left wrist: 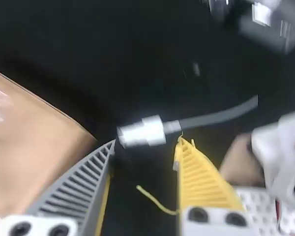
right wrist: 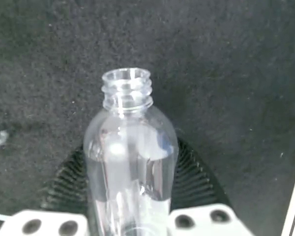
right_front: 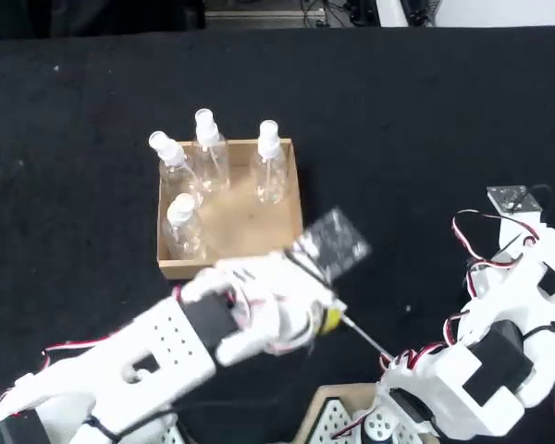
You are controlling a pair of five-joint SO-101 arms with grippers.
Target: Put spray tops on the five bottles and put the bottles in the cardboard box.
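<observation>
Cardboard box (right_front: pixel 227 266): it is seen from the high view near the middle of the black tabletop (right_front: pixel 425 111). One tan wall of it is also caught in the left wrist view (left wrist: pixel 29 162).
Capped bottles (right_front: pixel 270 171): four are counted upright inside the box from above, each fitted with a white spray top. Three are set along the far wall and one nearer the front, at the side nearer the left arm.
Loose spray top (left wrist: pixel 142 132): it is shown lying on the tabletop in the left wrist view, just beyond the box corner, with its dip tube (left wrist: pixel 221 115) trailing away from it. From above, the tube (right_front: pixel 370 340) is picked out as a thin line between the two arms.
Left tool (left wrist: pixel 146 147): its grey and yellow fingers are held apart, and the spray top is framed between their tips. Whether it is touched cannot be told.
Open-necked bottle (right wrist: pixel 130 147): a clear bottle with a bare threaded neck is revealed in the right wrist view, above the dark tabletop.
Right tool (right wrist: pixel 132 162): it is closed on the bottle's body, with black ribbed pads (right wrist: pixel 196 182) pressed at either side.
</observation>
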